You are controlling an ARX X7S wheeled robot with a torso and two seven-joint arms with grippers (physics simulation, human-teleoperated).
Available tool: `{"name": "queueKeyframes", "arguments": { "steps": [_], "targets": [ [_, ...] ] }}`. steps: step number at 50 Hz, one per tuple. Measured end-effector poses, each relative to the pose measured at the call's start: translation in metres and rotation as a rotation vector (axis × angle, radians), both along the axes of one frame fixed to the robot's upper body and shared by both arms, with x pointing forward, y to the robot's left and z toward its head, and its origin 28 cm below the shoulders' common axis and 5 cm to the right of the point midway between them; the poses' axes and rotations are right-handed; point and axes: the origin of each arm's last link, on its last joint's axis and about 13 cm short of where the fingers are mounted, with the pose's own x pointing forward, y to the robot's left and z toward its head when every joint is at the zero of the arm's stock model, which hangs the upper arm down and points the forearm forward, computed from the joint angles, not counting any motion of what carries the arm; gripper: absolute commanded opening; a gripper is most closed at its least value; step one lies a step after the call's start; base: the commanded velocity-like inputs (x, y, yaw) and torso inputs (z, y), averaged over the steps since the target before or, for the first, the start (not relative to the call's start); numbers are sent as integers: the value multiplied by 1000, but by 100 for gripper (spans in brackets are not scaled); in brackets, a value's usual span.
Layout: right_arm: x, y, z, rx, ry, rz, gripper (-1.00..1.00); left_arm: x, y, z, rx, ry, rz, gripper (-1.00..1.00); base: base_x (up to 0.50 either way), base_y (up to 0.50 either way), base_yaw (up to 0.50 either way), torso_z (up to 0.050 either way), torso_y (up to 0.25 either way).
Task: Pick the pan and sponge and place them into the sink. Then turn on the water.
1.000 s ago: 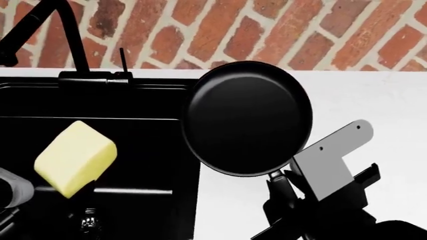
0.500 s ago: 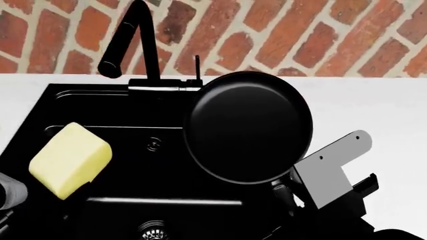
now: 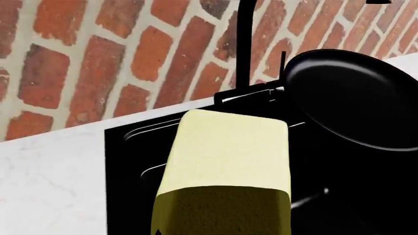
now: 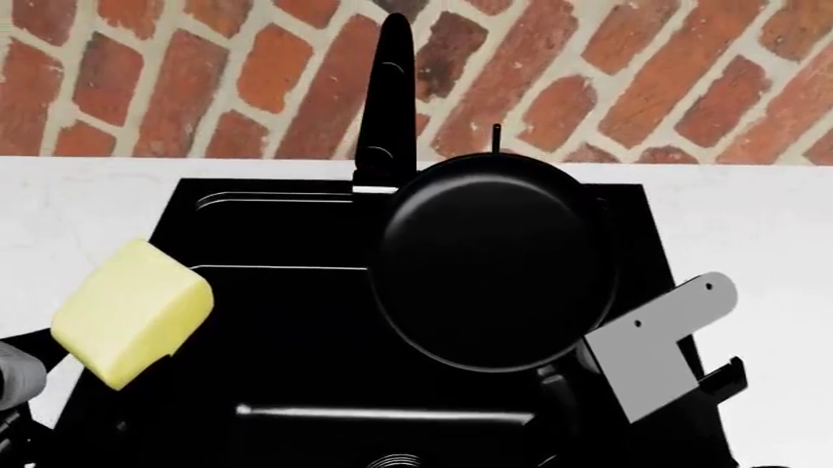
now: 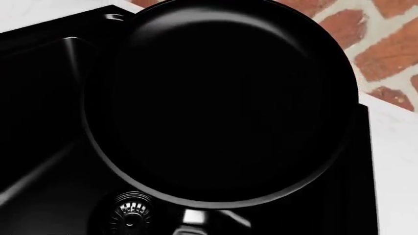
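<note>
Head view: faucet behind pan

Flat, even sim lighting, everything sharp, no blur. The sink just shows thin white glints, and the sponge goes dark olive nearest the left gripper.

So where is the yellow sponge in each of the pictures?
Head view: the sponge is at the left, over the sink's left edge.
Left wrist view: it fills the lower middle, very close to the camera.
Right wrist view: it is not in the picture.
Shared landmark: the black pan, seen in all three views.
</note>
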Motion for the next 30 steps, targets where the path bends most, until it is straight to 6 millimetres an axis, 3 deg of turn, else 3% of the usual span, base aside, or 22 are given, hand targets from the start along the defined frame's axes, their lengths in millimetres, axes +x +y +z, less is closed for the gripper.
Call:
{"name": "queueKeyframes", "arguments": {
  "steps": [15, 30],
  "targets": [
    [-2, -4, -4, -6, 8, -28, -100, 0, -1, -1, -1, 2, -3, -100, 4, 0, 0, 1, 1],
    [-3, -5, -9, -1, 20, -45, -100, -1, 2, 0, -2, 1, -1, -100, 134, 0, 0, 1, 2]
  ]
}}
